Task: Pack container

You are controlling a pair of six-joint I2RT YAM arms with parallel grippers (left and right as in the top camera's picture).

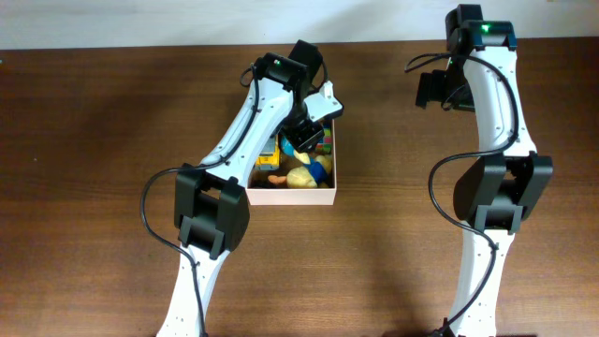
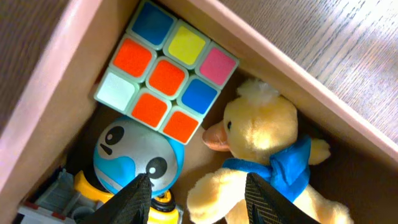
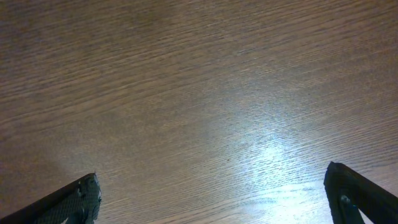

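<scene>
The container (image 1: 292,197), a shallow box with white walls, sits mid-table with several toys in it. My left gripper (image 1: 301,142) hangs over its inside; in the left wrist view its fingers (image 2: 199,199) are open and empty. Below them lie a colour cube (image 2: 166,74), a yellow plush duck with a blue scarf (image 2: 267,149) and a blue-and-grey round-headed toy (image 2: 137,155). The container's wall (image 2: 37,106) shows at the left. My right gripper (image 1: 435,89) is at the far right of the table, open and empty (image 3: 211,199) over bare wood.
The brown wooden table (image 1: 94,140) surrounds the box. The left arm's links cross the box's left side. The right arm stands at the right, well away from the box.
</scene>
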